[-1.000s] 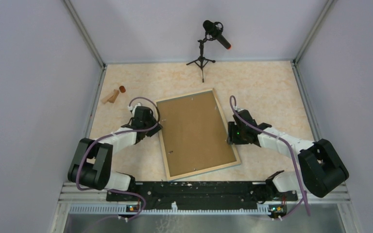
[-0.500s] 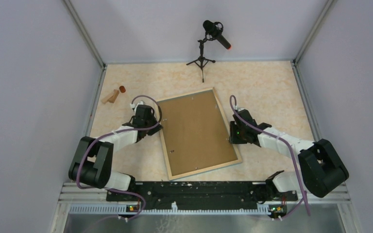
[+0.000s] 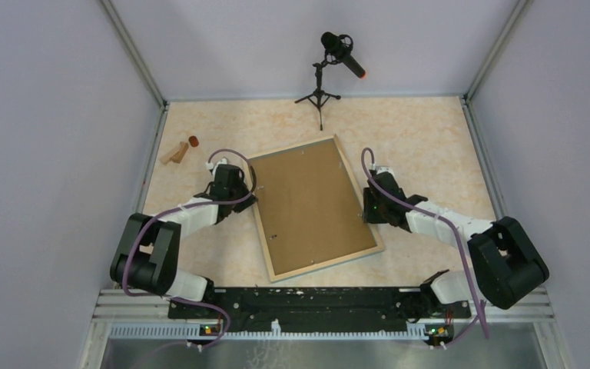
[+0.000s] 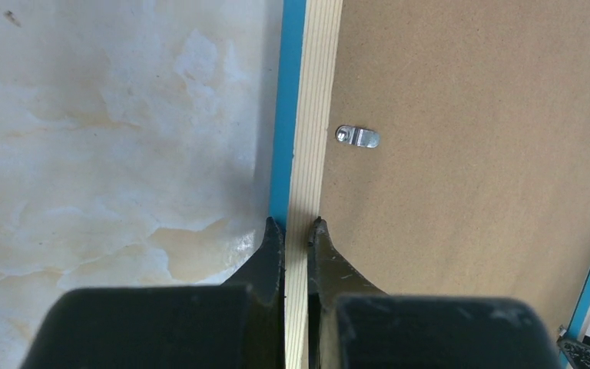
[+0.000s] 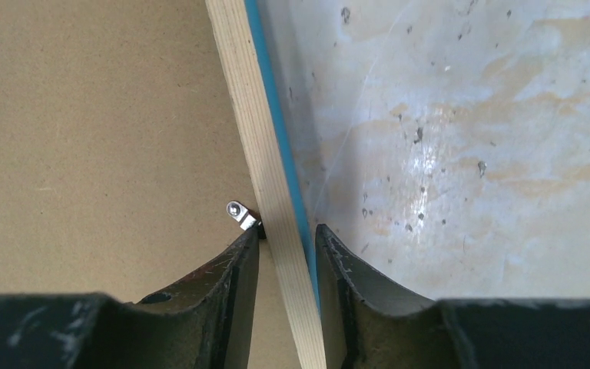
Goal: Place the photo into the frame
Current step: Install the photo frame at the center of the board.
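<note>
The left gripper [image 4: 296, 224] is clamped tight on the left rail of the frame [image 4: 313, 92], and the right gripper [image 5: 286, 233] is still part open around the opposite rail beside a metal clip [image 5: 240, 213]. The frame lies face down with the backing board [image 3: 307, 201] up, and the photo isn't visible. I'd raise both sides evenly, no twisting.

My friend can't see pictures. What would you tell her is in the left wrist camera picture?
The left gripper has its two black jaws shut on the light wooden rim of the frame, blue along its outer side. Right of the rim is the brown backing board with a small metal clip; left of it is the pale marbled table.
</note>
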### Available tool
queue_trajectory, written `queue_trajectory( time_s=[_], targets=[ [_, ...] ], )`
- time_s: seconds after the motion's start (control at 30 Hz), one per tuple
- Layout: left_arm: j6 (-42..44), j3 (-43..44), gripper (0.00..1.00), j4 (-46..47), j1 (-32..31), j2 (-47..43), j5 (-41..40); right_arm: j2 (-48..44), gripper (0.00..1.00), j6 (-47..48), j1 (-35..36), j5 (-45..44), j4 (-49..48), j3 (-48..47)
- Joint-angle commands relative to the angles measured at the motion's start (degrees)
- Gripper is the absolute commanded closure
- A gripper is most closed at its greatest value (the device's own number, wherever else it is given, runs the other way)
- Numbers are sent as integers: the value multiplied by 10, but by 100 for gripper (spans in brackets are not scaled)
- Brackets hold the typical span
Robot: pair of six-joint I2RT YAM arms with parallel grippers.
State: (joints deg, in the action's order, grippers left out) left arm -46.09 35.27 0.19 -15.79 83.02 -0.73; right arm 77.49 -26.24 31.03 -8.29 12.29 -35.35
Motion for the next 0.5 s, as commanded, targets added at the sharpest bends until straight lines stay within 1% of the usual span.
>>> queue_trajectory(
  time_s=[0.0, 0.17, 0.2, 0.23, 0.27, 0.4, 0.47],
  targets=[
    [-10, -11, 100, -33, 1, 27, 17, 31, 66, -18, 8, -43, -83, 25],
    [-5, -9, 100, -34, 1, 28, 22, 35, 68, -36, 9, -69, -88, 31],
    [-5, -9, 100, -33, 1, 28, 23, 33, 73, -44, 9, -73, -83, 30],
    [-6, -10, 100, -31, 1, 29, 25, 30, 84, -57, 9, -78, -83, 30],
    [-6, -10, 100, -31, 1, 30, 26, 25, 100, -71, 9, -83, -89, 33],
    [-2, -6, 100, -33, 1, 31, 26, 0, 100, -107, 8, -67, -148, 63],
    [-2, -9, 100, -30, 1, 29, 27, -4, 100, -109, 9, -56, -150, 63]
  ],
)
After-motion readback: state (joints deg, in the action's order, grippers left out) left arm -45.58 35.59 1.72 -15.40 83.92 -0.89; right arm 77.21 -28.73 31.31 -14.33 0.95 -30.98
